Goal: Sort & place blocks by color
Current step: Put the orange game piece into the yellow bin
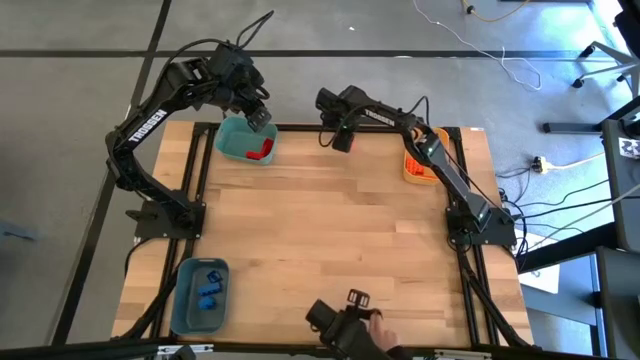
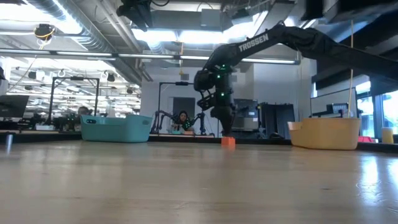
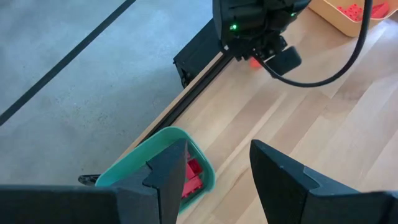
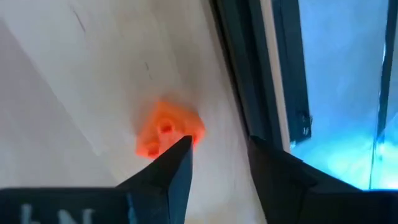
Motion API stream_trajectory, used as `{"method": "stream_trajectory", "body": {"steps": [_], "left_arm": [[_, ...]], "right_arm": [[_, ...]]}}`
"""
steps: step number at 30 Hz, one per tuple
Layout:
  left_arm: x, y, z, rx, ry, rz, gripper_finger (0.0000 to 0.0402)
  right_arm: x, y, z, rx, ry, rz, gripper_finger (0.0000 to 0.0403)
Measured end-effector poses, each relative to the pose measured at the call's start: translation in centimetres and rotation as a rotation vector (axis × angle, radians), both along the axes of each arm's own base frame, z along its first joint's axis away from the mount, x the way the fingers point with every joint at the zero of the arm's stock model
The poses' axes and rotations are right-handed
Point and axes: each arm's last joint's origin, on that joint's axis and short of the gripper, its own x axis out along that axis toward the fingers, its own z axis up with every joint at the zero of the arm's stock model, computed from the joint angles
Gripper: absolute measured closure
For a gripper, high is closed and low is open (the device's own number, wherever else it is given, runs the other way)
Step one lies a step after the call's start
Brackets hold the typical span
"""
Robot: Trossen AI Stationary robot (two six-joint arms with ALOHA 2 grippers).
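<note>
One orange block (image 4: 166, 127) lies on the wood near the table's far edge, also seen in the low view (image 2: 228, 142). My right gripper (image 4: 217, 149) hangs just above it, open and pointing steeply down; the block sits off one fingertip (image 4: 181, 152), not between the two. My left gripper (image 3: 217, 152) stays open and holds nothing, high over the teal bin (image 1: 236, 140), which holds red blocks (image 3: 193, 177). Blue blocks (image 1: 209, 293) lie in the grey-blue bin (image 1: 186, 300). My right gripper stands over the orange block from above. I cannot tell whether its one fingertip (image 4: 181, 152) touches the block's near edge (image 4: 177, 138). The block rests flat on the table.
The yellow-orange bin (image 1: 412, 172) with orange blocks stands at the table's right edge, under my right arm. A black frame rail (image 4: 249, 68) runs along the far edge beside the orange block. A person's hand with a dark device (image 1: 345, 318) shows at the near edge.
</note>
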Motion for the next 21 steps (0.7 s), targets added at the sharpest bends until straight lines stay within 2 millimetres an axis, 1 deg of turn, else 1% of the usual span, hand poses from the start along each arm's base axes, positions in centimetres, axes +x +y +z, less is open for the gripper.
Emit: {"method": "stream_trajectory", "body": {"steps": [4,7,11,17,21], "left_arm": [[0.00,0.00,0.00,0.000,0.000,0.000,0.0233],[0.00,0.00,0.00,0.000,0.000,0.000,0.0233],[0.00,0.00,0.00,0.000,0.000,0.000,0.0233],[0.00,0.00,0.00,0.000,0.000,0.000,0.0233],[0.03,-0.03,0.00,-0.010,-0.008,-0.011,0.0233]], "right_arm": [[-0.01,0.49,0.63,-0.007,-0.022,-0.109,0.0245],[0.02,0.59,0.66,-0.013,-0.054,-0.230,0.0245],[-0.05,0.45,0.64,0.005,-0.094,-0.332,0.0245],[-0.28,0.06,0.48,0.169,-0.182,-0.374,0.0245],[-0.54,-0.25,0.37,0.195,-0.191,-0.381,0.0245]]}}
